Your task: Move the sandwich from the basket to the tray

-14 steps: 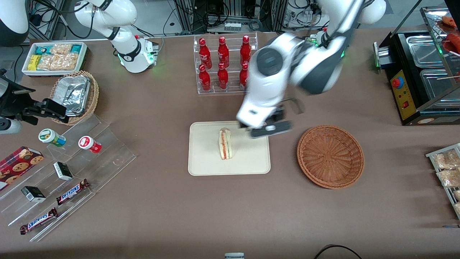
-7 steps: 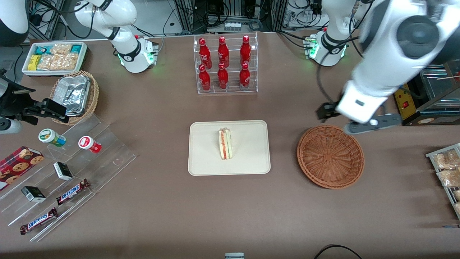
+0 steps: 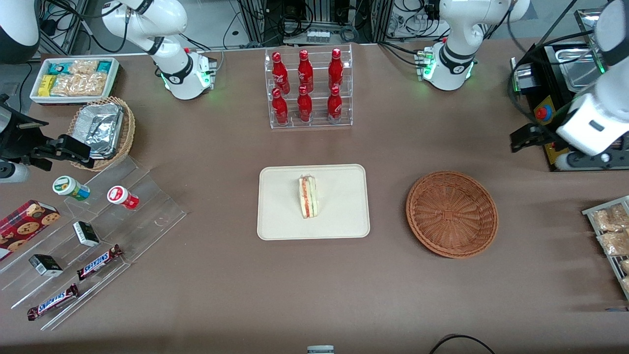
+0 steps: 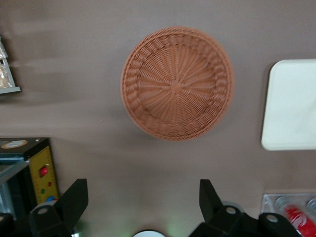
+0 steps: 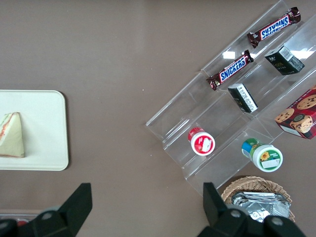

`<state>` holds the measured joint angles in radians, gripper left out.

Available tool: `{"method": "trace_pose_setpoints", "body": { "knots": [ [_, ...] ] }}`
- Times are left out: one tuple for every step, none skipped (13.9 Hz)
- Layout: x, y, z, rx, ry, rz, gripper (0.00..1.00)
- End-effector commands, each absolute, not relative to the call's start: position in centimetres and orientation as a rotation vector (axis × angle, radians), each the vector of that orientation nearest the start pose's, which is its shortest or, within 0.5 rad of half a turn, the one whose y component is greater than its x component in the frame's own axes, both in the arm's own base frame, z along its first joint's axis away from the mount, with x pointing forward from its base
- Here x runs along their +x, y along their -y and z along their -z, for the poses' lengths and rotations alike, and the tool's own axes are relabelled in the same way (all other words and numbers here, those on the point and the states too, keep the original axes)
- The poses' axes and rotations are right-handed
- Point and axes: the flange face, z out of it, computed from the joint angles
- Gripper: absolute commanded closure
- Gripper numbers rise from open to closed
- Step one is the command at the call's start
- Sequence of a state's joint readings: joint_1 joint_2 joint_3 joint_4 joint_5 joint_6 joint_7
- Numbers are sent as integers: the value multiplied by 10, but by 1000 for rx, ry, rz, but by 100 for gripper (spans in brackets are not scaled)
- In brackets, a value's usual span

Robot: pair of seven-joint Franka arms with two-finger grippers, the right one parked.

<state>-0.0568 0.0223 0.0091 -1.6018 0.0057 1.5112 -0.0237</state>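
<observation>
My jaws hang open and empty at the front view's right edge, sandwich (image 3: 308,197) lying mid-frame on the tray (image 3: 344,221).

The tray (image 4: 291,106) is cut off by the left wrist picture's edge, its sandwich out of sight there; the gripper (image 4: 140,205) fingers (image 4: 74,200) show only partly

It looked like a robotics lab dressed as a snack counter. Cabling and equipment racks (image 3: 314,19) crowded the frame's top edge, while a brown-covered table (image 3: 314,285) carried a rack of red bottles (image 3: 307,88) at upper centre and candy bars on clear tiered shelves (image 3: 93,241) at lower left. The gripper (image 3: 540,147) hung open at the right edge.
</observation>
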Motion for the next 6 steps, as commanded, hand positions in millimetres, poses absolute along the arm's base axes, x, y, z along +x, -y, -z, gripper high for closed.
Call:
{"method": "trace_pose_setpoints", "body": {
  "knots": [
    [541, 18, -596, -3143, -104, -174, 1],
    [545, 19, -596, -3140, -85, -174, 1],
    [546, 20, -598, -3140, -96, -167, 1],
    [548, 22, -600, -3140, -113, -157, 1],
    [549, 23, -603, -3140, -116, -147, 1],
    [549, 25, -603, -3138, -101, -147, 1]
  ]
}}
